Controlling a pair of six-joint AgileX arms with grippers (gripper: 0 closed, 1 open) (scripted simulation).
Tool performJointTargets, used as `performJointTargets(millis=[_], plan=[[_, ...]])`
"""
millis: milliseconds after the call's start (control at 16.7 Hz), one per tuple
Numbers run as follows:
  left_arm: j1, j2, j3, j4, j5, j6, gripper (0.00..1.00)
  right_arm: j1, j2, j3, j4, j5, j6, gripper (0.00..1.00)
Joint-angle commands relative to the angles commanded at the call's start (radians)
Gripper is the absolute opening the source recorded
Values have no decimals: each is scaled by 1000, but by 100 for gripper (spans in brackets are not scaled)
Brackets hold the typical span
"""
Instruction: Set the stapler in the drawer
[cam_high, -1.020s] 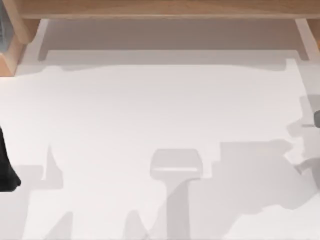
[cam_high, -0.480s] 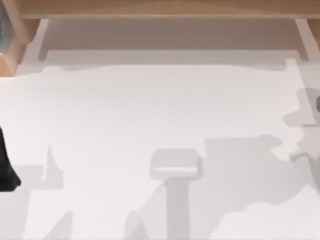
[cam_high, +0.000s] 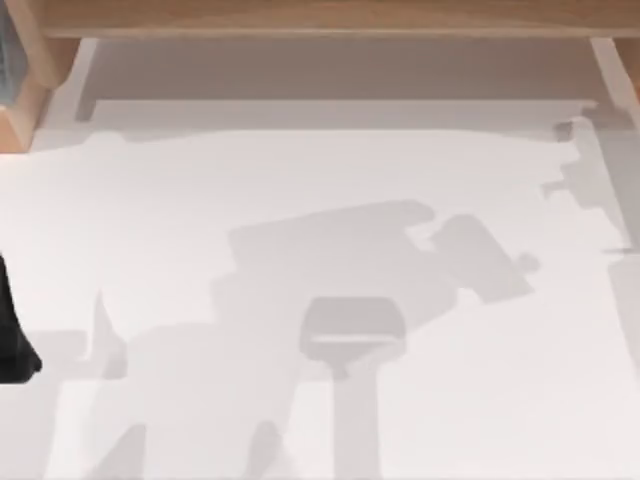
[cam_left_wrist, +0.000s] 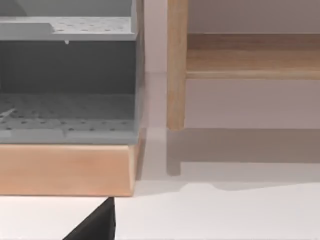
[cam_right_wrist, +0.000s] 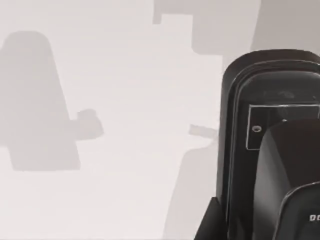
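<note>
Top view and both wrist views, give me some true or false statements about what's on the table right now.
1. The table is white. True.
2. In the left wrist view, a grey perforated tray sits above a wooden frame. True.
3. A red stapler lies at the table's middle in the top view. False: that spot bears grey shadows on the white surface.
4. In the right wrist view, the black object sits inside the grey tray. False: it shows against the white table.
5. A wooden board runs along the top view's upper edge. True.
</note>
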Motion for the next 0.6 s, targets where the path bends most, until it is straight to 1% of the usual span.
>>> performJointTargets(millis=[180, 300, 600], plan=[[0, 0, 0, 0, 0, 0, 100, -69, 107, 248, -84, -6, 45, 0], [0, 0, 0, 0, 0, 0, 100, -124, 209, 410, -134, 5, 51, 0], [0, 0, 0, 0, 0, 0, 100, -267, 530, 733, -243, 74, -9, 0]])
